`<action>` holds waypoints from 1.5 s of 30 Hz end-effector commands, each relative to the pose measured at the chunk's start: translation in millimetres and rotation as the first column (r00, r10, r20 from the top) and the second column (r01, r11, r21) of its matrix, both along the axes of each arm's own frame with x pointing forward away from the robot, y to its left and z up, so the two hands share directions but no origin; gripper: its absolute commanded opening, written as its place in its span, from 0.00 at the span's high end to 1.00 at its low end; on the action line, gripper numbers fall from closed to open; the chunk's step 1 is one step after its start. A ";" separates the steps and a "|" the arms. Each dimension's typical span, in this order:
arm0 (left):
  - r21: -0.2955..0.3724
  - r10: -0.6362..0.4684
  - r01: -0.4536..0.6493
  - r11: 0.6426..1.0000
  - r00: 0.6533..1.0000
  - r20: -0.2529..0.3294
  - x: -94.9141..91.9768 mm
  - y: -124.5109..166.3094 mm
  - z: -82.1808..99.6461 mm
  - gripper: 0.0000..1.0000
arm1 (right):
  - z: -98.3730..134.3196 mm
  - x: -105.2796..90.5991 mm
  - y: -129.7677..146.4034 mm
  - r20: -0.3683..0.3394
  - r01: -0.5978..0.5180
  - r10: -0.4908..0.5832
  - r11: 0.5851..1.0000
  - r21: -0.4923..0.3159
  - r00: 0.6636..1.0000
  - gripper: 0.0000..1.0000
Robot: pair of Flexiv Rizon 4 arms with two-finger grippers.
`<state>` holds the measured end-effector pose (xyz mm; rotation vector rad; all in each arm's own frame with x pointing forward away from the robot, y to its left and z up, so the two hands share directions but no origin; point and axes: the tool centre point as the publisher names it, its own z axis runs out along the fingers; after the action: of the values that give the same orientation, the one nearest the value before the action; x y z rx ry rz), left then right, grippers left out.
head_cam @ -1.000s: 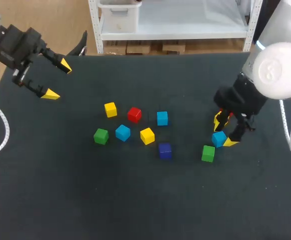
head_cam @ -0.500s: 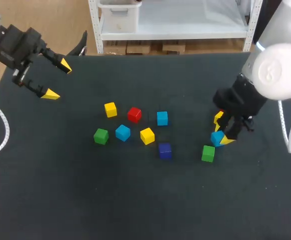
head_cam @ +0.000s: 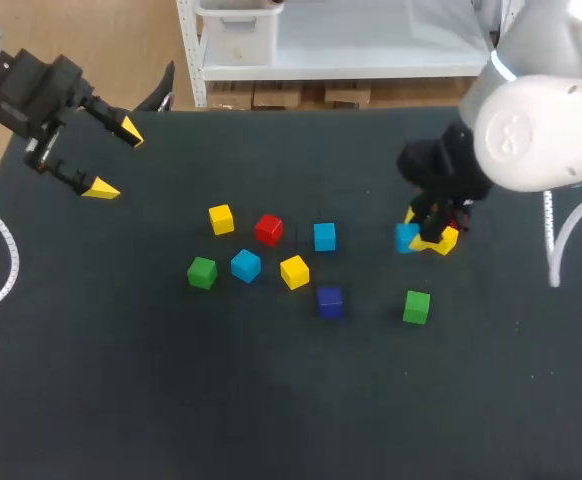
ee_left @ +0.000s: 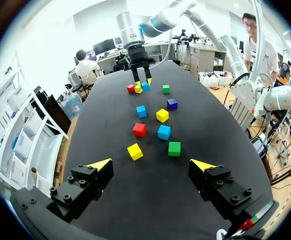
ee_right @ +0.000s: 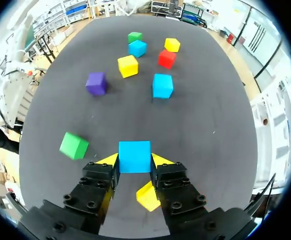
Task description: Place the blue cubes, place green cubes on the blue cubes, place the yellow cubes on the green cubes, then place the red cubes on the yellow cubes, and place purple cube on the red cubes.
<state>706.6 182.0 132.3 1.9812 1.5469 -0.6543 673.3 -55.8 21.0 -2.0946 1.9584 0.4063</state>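
Right of centre, the right gripper (head_cam: pixel 424 236) points down, fingers clamped on a blue cube (head_cam: pixel 405 237); a green cube (head_cam: pixel 417 306) lies below it. The left gripper (head_cam: pixel 111 158) hangs spread wide at upper left.

The tabletop (head_cam: pixel 271 420) is a dark charcoal surface, matte and slightly fuzzy like felt, with a few faint pale specks. It fills nearly all of the head view. Its far edge runs straight across, and its left edge shows only near the far corner, where it runs off at a slant. Light falls evenly from above, so shadows on it are short and soft and nothing glares. In the left wrist view it stretches away ahead as one long plane, and in the right wrist view it spreads wide.
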 end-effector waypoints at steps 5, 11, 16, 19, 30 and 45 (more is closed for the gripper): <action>-0.002 -0.001 0.001 1.000 1.000 0.003 0.0 0.6 -0.8 0.00 | -13.6 14.6 23.3 0.018 0.058 -0.057 0.998 -0.026 0.998 1.00; -0.002 -0.001 0.001 1.000 1.000 0.003 0.0 0.6 -0.8 0.00 | -21.3 20.8 33.5 0.012 0.087 -0.087 0.996 -0.003 0.996 1.00; -0.002 -0.001 0.001 1.000 1.000 0.003 0.0 0.6 -0.8 0.00 | -19.8 22.7 41.3 0.019 0.093 -0.093 0.996 0.000 0.995 1.00; -0.002 -0.001 0.001 1.000 1.000 0.003 0.0 0.6 -0.8 0.00 | -20.7 24.3 44.4 0.018 0.099 -0.099 0.995 0.004 0.995 1.00; -0.002 -0.001 0.001 1.000 1.000 0.003 0.0 0.6 -0.8 0.00 | -22.5 27.6 56.2 0.015 0.111 -0.111 0.994 0.010 0.994 1.00; -0.002 -0.001 0.001 1.000 1.000 0.003 0.0 0.6 -0.8 0.00 | -26.4 27.1 64.8 0.003 0.108 -0.108 0.994 0.002 0.994 1.00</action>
<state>706.6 182.0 132.3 1.9812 1.5469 -0.6543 698.9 7.9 -4.5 -1.9742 2.0552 0.3829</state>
